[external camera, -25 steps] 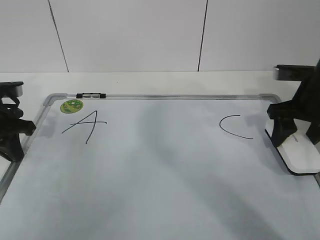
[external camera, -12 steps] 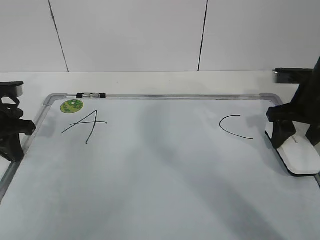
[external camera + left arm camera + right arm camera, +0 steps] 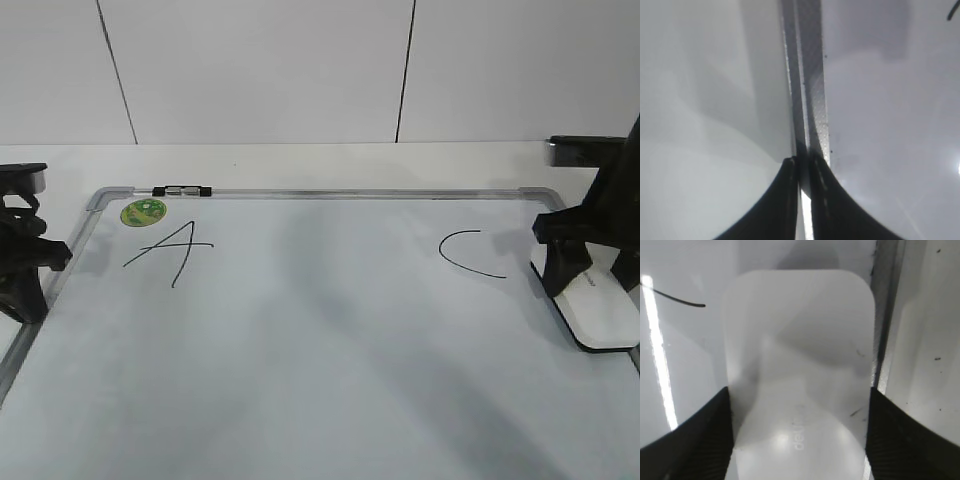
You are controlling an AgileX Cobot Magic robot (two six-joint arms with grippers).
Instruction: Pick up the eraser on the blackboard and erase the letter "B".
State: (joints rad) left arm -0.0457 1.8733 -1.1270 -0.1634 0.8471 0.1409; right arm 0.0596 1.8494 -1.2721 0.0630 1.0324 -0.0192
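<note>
The white eraser (image 3: 600, 312) lies on the blackboard (image 3: 320, 360) at its right edge, just right of the drawn "C" (image 3: 470, 255). My right gripper (image 3: 592, 278) stands over it. In the right wrist view the eraser (image 3: 800, 350) fills the gap and both black fingers (image 3: 715, 435) press against its long sides, so the gripper (image 3: 800, 395) is shut on it. The drawn "A" (image 3: 172, 250) is at the left. No "B" shows between "A" and "C". My left gripper (image 3: 22, 262) rests shut and empty (image 3: 802, 167) over the board's left frame (image 3: 807, 100).
A round green sticker (image 3: 143, 211) and a small black-and-silver clip (image 3: 182, 190) sit at the board's top left. A stroke of the "C" (image 3: 675, 299) shows beside the eraser. The board's right frame rail (image 3: 885, 330) runs close along the eraser. A white wall stands behind the table.
The right wrist has shifted very slightly and come to rest; the eraser stays in the same spot on the board. The left arm has not moved.
</note>
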